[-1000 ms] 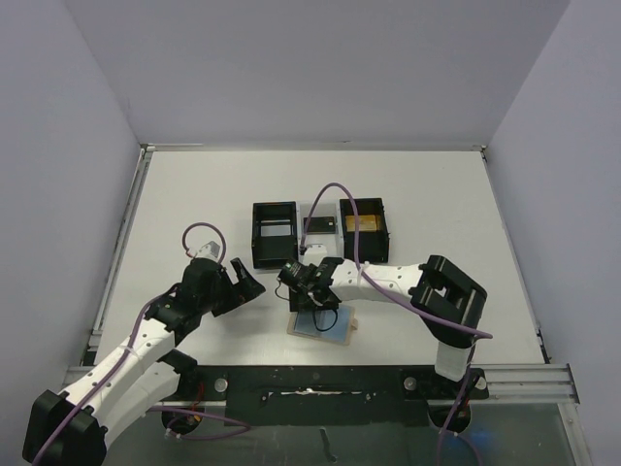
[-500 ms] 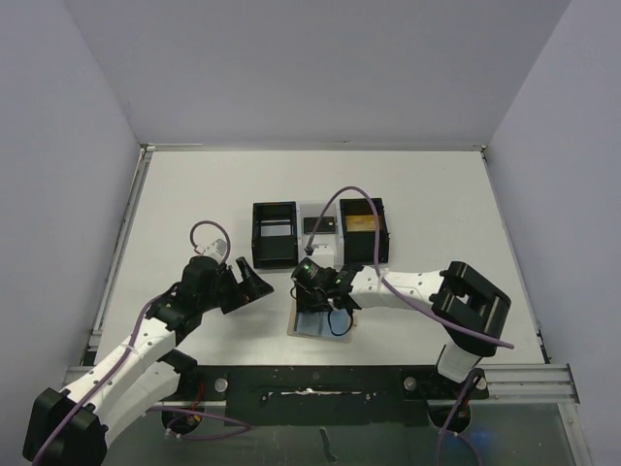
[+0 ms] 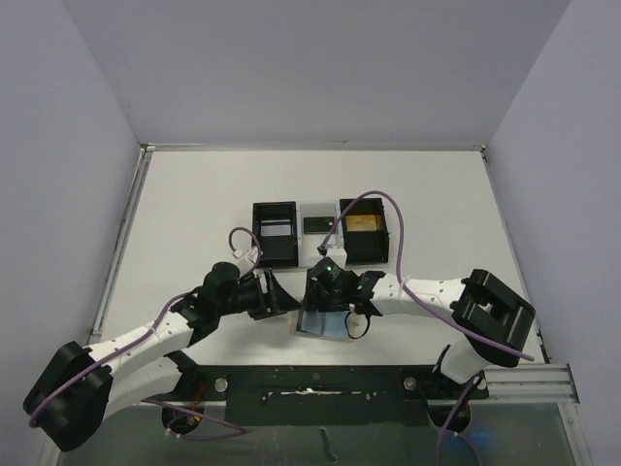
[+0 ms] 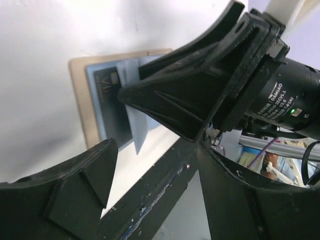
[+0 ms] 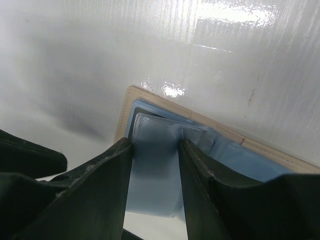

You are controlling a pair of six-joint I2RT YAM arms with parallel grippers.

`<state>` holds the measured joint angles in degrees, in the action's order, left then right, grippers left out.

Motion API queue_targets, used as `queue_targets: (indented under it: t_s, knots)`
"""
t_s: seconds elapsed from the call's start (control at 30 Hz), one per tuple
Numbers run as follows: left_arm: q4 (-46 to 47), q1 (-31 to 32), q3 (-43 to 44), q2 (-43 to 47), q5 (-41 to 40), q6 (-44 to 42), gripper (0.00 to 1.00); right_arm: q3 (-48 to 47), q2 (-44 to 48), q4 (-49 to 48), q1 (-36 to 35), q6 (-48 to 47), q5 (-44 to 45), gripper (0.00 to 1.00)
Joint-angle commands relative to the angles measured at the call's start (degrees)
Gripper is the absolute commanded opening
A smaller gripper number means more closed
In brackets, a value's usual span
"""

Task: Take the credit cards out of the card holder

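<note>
Your right gripper [image 5: 155, 145] had its jaws partly apart, one finger lying along each side of a blue-grey panel [image 5: 155, 190] of the card holder [image 3: 315, 326], and I could not tell whether they pressed on it. Your left gripper [image 4: 156, 147] had its jaws spread wide with nothing between them. In the top view it hung just beside the holder at about its 10 o'clock, aimed toward 3 o'clock at the right gripper. The card holder lay open and flat on the white table [image 3: 194, 194], near the table's 6 o'clock edge, with its tan rim showing round the blue-grey inside. In the left wrist view a dark card [image 4: 107, 95] sat in a pocket of the holder, close to the right gripper's fingers. The black three-compartment tray [image 3: 275, 260] stood at the holder's 12 o'clock, apart from it, with a yellow-gold item [image 3: 364, 223] in its 3 o'clock compartment.
</note>
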<state>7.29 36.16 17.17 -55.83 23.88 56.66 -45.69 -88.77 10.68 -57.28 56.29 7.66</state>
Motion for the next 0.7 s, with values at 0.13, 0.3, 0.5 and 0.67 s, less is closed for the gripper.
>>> queue_targets:
  t_s: [0.13, 0.3, 0.5, 0.67]
  knots:
    - [20.40, 3.61, -1.53, -9.97, 2.71, 4.70, 0.55, 1.38, 2.40, -3.81, 0.81, 1.21, -0.74, 0.41]
    - [23.35, 4.41, -2.06, -14.90, 3.72, 4.87, 0.49, 1.63, 2.60, -3.81, 1.03, 1.40, -0.72, 0.41]
    - [28.18, 5.48, -2.68, -18.01, 4.29, 6.31, 0.44, 2.26, 2.92, -4.00, 1.19, 1.71, -0.72, 0.40]
    - [24.40, 5.67, -4.63, -11.17, -3.77, 7.82, 0.41, 0.96, 3.77, -1.80, 1.26, 1.61, 0.43, 0.45]
